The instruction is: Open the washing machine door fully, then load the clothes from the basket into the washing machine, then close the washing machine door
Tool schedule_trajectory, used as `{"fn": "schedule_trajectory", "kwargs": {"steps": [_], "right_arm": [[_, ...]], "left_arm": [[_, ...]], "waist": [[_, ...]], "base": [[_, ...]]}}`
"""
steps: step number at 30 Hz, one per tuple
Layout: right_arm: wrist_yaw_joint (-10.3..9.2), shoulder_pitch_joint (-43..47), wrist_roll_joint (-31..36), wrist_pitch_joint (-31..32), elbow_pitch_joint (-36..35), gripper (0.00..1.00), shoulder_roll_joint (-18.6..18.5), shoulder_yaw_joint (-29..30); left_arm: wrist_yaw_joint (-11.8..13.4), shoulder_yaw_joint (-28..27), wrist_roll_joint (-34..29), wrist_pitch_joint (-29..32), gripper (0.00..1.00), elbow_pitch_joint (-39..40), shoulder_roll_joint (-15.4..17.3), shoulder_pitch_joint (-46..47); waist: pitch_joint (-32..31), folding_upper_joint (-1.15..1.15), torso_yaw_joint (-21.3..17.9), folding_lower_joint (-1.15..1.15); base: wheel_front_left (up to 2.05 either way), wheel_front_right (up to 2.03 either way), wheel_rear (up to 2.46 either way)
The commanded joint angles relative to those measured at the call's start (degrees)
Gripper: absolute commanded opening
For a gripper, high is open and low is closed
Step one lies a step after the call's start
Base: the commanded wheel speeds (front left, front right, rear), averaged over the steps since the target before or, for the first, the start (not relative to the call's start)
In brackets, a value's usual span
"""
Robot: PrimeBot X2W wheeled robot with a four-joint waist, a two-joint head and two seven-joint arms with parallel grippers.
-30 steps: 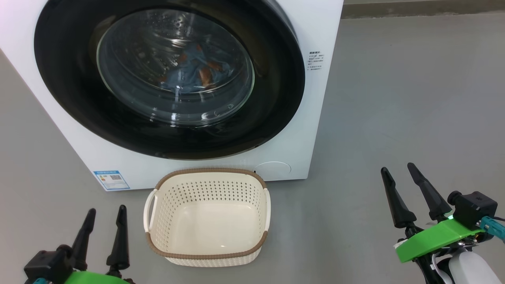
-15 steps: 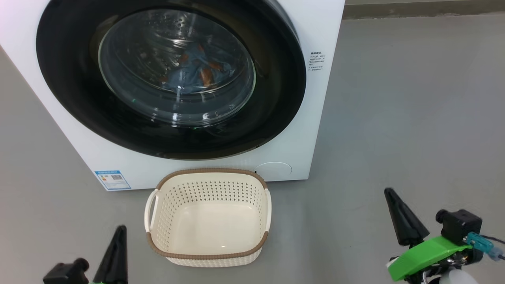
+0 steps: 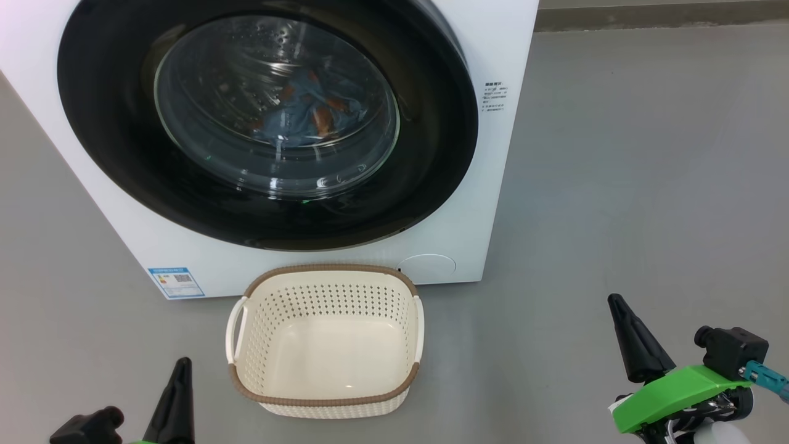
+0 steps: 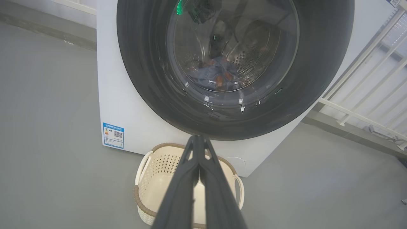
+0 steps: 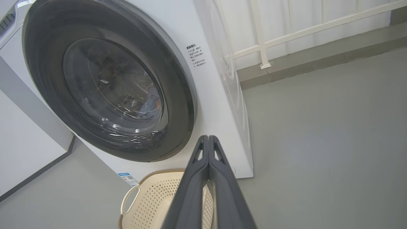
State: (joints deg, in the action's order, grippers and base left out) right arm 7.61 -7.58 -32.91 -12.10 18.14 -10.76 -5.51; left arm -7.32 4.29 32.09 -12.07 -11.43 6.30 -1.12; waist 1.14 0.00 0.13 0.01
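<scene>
My left tool and right tool are closed on nothing. The basket is empty. Behind it the washing machine door is shut over the soft, light clothes; the door seems stiff and slippery, so I would grip its outer edge.

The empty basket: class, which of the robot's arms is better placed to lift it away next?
Probably left. The left gripper, shut, sits close beside the basket and its handle; the right gripper, also shut, stands much farther off.
</scene>
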Motion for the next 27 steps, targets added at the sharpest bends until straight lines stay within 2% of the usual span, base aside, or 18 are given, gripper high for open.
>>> {"fn": "schedule_trajectory", "kwargs": {"steps": [1,27], "right_arm": [[-0.02,-1.2,-1.9,0.4,-1.7,0.00,-0.2,0.6],[-0.04,-0.6,-15.3,4.7,-2.2,0.00,1.7,3.3]], "left_arm": [[0.0,-1.1,1.8,0.4,0.00,1.0,0.5,2.1],[-0.1,-3.2,15.6,4.5,0.00,0.1,-0.2,3.3]], "waist": [[0.0,0.00,0.0,-0.01],[-0.2,0.00,0.0,-0.01]], "base": [[0.00,0.00,0.00],[0.00,0.00,0.00]]}}
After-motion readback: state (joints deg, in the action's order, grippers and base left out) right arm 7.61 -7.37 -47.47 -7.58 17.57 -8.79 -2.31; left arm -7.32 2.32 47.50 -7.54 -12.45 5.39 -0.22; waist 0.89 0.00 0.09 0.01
